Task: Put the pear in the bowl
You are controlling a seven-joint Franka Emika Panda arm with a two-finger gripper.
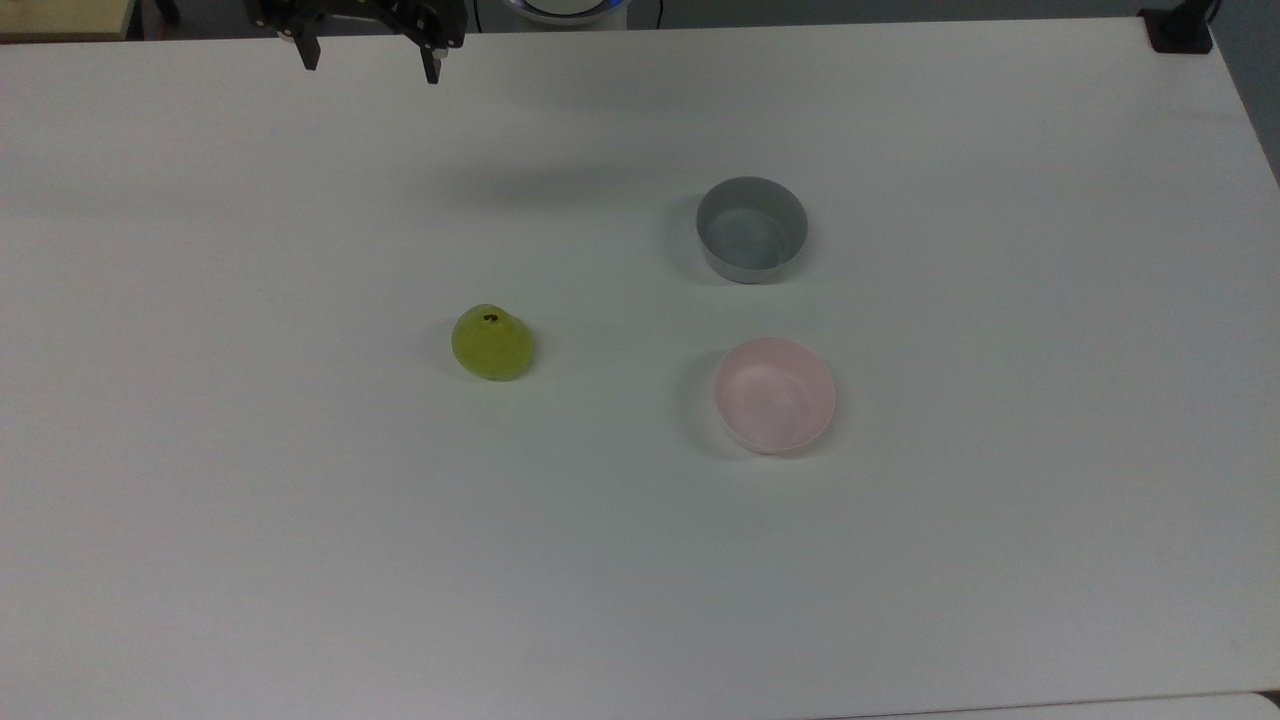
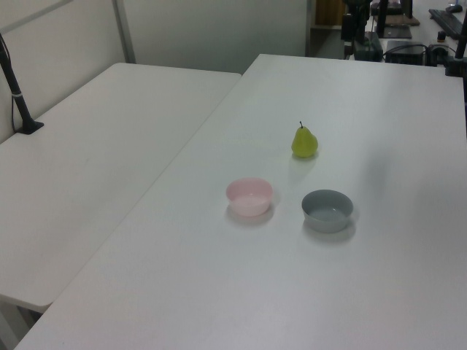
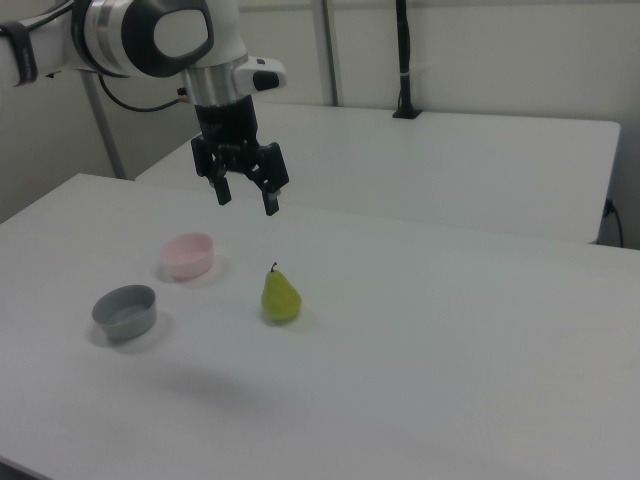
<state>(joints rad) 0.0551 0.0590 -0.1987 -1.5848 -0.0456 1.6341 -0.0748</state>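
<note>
The yellow-green pear (image 1: 491, 342) stands upright on the white table (image 1: 300, 550), its dark stem on top; I also see the pear (image 2: 304, 141) in the left view and the pear (image 3: 281, 296) in the right view. The pale pink bowl (image 1: 774, 394) sits empty to the top view's right of the pear, and shows as the pink bowl (image 2: 249, 197) and the pink bowl (image 3: 188, 255) elsewhere. My gripper (image 1: 370, 63) hangs high at the top view's upper left, open and holding nothing. In the right view the gripper (image 3: 246, 198) is well above the table, up and left of the pear.
A grey, deeper bowl (image 1: 751, 229) stands beside the pink one, seen too as the grey bowl (image 2: 327, 210) and the grey bowl (image 3: 125, 311). A second white table (image 2: 87, 160) adjoins on the left view's left. A black post (image 3: 403, 60) stands on the far table.
</note>
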